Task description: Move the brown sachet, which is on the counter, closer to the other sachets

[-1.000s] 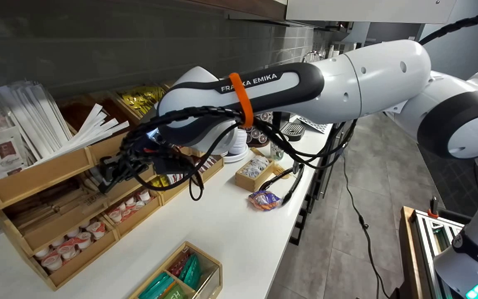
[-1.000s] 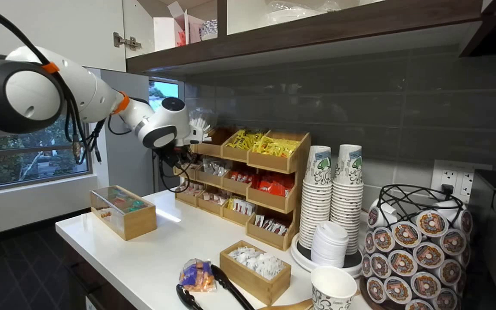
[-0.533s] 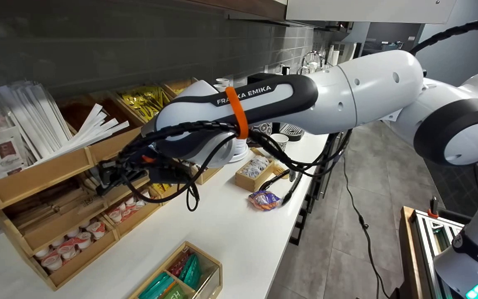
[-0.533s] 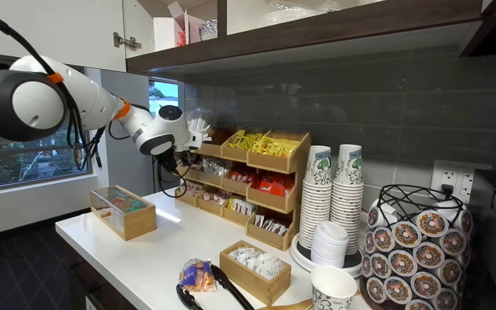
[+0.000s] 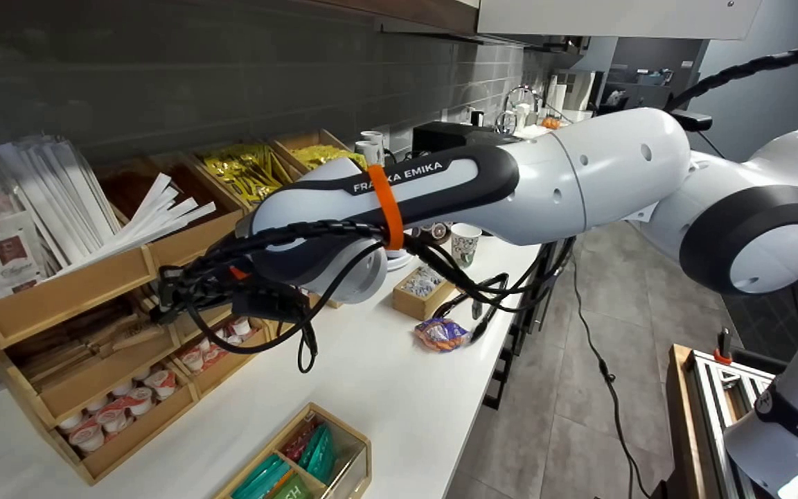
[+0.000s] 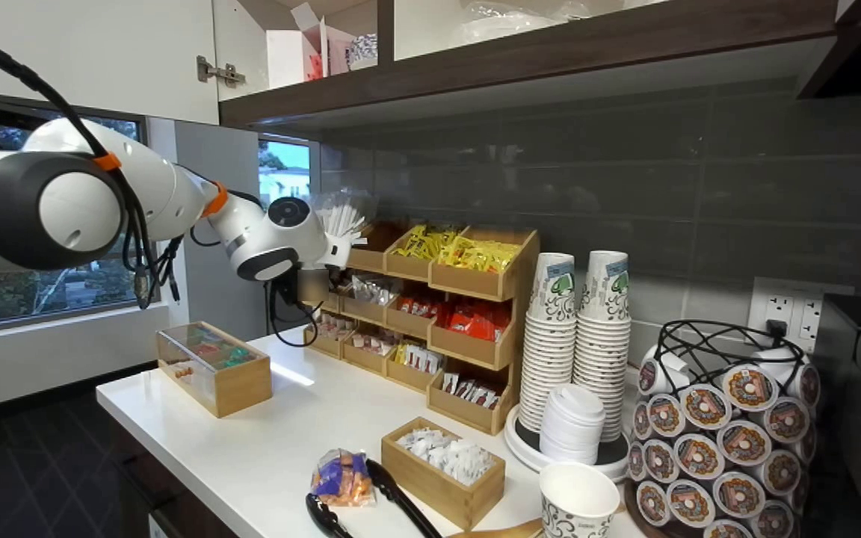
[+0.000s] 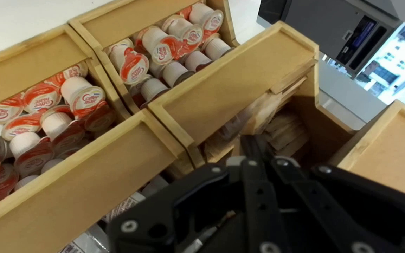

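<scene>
My gripper (image 7: pixel 255 140) is shut, its fingertips together at the opening of a middle-row compartment. A thin brown sachet (image 7: pixel 258 121) shows at the fingertips and appears pinched between them; its lower part is hidden. Other brown sachets (image 7: pixel 285 131) lie stacked in the same compartment, behind its wooden front panel (image 7: pixel 230 88). In an exterior view the gripper (image 5: pixel 162 312) is at this compartment, with a tan sachet (image 5: pixel 137 338) just below its tips and the other sachets (image 5: pixel 70 346) to the left. In an exterior view the gripper (image 6: pixel 288 288) is mostly hidden.
Creamer cups (image 7: pixel 164 45) fill the lower compartments in front. The upper shelf holds white paper sticks (image 5: pixel 59 187) above the gripper. A tea box (image 5: pixel 364 450) stands on the white counter (image 5: pixel 343 374). A snack bag (image 5: pixel 442 334), tongs and a sugar box (image 5: pixel 423 298) lie farther along.
The arm has lowered steadily. The gripper has shifted slightly left at the compartment in an exterior view, and the tan sachet near its tips has moved left with it.
</scene>
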